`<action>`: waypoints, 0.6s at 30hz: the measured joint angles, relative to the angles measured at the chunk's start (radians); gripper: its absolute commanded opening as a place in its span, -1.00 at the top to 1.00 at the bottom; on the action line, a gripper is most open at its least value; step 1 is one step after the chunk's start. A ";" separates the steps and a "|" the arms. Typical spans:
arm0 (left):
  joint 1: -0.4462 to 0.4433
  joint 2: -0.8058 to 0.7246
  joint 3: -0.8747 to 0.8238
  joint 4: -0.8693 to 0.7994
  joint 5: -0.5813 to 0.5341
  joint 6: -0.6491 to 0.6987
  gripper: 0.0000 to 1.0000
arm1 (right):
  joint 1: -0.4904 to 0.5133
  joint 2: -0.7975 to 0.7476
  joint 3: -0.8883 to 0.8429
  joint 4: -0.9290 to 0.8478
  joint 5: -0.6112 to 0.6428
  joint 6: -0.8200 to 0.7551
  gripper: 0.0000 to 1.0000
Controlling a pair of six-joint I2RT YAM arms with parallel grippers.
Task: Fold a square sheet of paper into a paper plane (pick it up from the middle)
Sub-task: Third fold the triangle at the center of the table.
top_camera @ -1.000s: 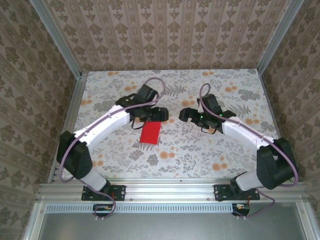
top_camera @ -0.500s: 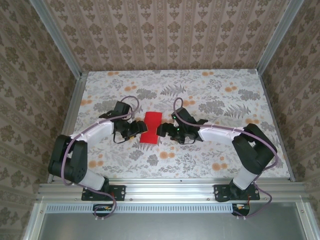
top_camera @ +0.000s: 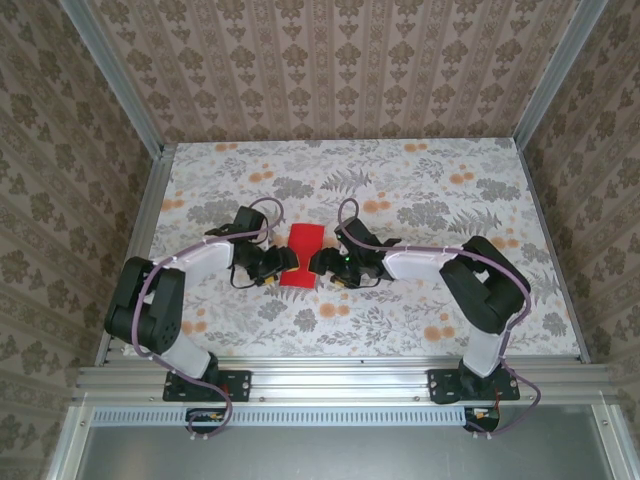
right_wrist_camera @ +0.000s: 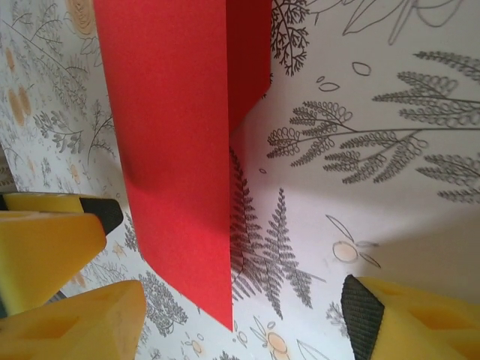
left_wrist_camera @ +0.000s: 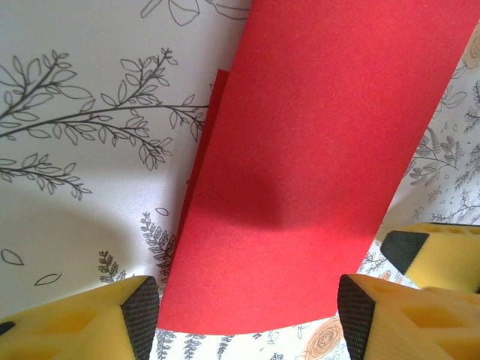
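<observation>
Though the thin, bright red square sheet of paper (top_camera: 303, 255) already lies doubled into a narrow strip on the floral-printed tabletop (top_camera: 420, 320), no nose or wings show, so the folding looks barely begun; the left gripper (top_camera: 278, 262) sits just left of the sheet, its yellow fingers (left_wrist_camera: 75, 322) spread apart, clasping nothing; the right gripper (top_camera: 322, 263) sits just right of the sheet, jaws likewise parted and empty; the pointed plane's creases all seem left to make.
</observation>
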 measured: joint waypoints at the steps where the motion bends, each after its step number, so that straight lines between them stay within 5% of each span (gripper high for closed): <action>1: 0.000 0.000 0.000 0.000 0.000 0.000 -0.29 | 0.000 0.008 0.002 0.003 -0.006 0.002 -0.39; 18: -0.025 0.040 -0.014 0.051 0.076 -0.002 -0.16 | 0.000 0.057 0.044 0.016 -0.071 0.009 -0.07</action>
